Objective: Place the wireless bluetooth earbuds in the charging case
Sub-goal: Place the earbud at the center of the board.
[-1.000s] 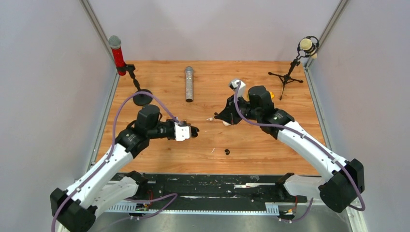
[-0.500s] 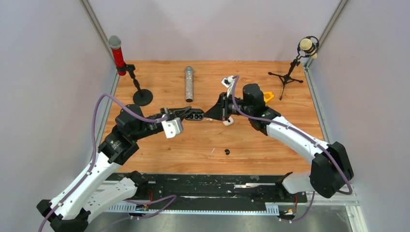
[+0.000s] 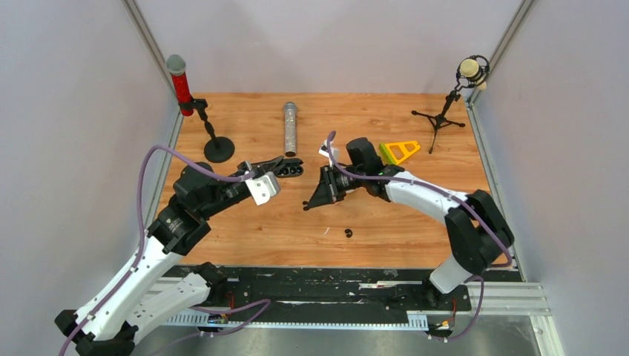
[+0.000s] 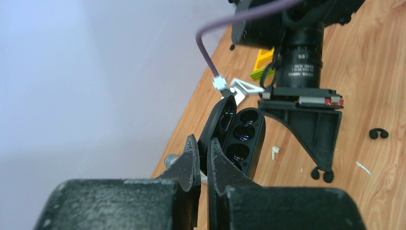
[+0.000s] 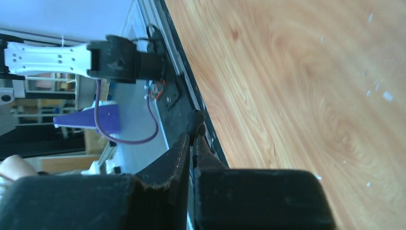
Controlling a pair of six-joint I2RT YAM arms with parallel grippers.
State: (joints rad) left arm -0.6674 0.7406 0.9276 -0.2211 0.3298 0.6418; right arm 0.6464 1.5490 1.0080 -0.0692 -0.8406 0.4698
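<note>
A black earbud (image 3: 348,233) is lying on the table (image 3: 252,237) nearest me, a white sliver (image 3: 326,231) just to its left. Farther in, my right pincer (image 3: 309,203) is tilted well over to the left with jaws pressed together; whether anything is sitting between them I cannot tell. A white earbud (image 4: 275,152) is lying near it. To the left, slightly farther, my left pincer (image 4: 203,141) is clamping the open case (image 4: 246,139) by one end, its sockets showing. A grey mic (image 3: 289,127) is lying beyond
</note>
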